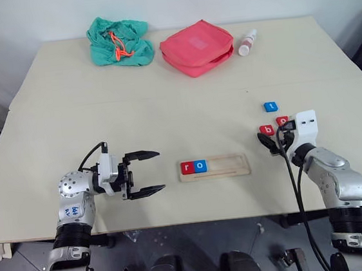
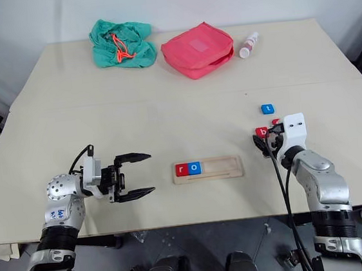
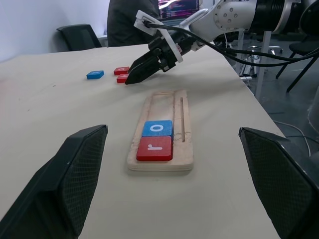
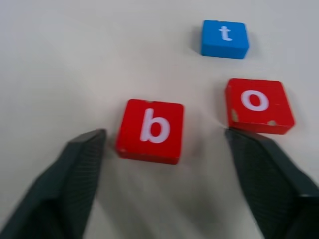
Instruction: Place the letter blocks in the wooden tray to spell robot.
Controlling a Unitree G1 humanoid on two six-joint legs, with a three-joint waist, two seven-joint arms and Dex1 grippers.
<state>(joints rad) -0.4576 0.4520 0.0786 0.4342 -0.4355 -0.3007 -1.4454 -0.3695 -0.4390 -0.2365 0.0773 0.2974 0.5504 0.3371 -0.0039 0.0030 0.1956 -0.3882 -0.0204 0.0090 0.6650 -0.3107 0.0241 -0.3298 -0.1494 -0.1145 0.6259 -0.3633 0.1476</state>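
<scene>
The right gripper [image 4: 164, 144] has its jaws apart, one finger on each side of the red b block [image 4: 150, 130], neither finger touching it and nothing held. The b block lies flat on the table [image 1: 101, 118], right of the tray and near the table's right side. Just to its right, and slightly farther from the robot, lies the red o block [image 4: 257, 105]; the gripper's right finger [image 4: 269, 184] comes close to that block's near-left corner, though whether it touches cannot be told. The blue t block [image 4: 225, 38] lies beyond these two, apart from both.

The left gripper [image 1: 147, 172] has its jaws wide open and empty. It hangs level over the near left part of the table, pointing right toward the tray [image 1: 232, 164], and is well apart from it.

The tray lies flat near the table's near edge, roughly in the middle, its long side running left to right. Two blocks sit in its left end, touching each other: a red r block [image 1: 187, 168] at the far left, then a blue o block [image 1: 200, 166] just right of it. The rest of the groove, to the right, is bare wood.

At the far side of the table lie a green cloth bag [image 1: 119, 41] with an orange cord, a pink pouch [image 1: 196, 47] right of it, and a small white bottle [image 1: 247, 42] farther right, lying on its side.
</scene>
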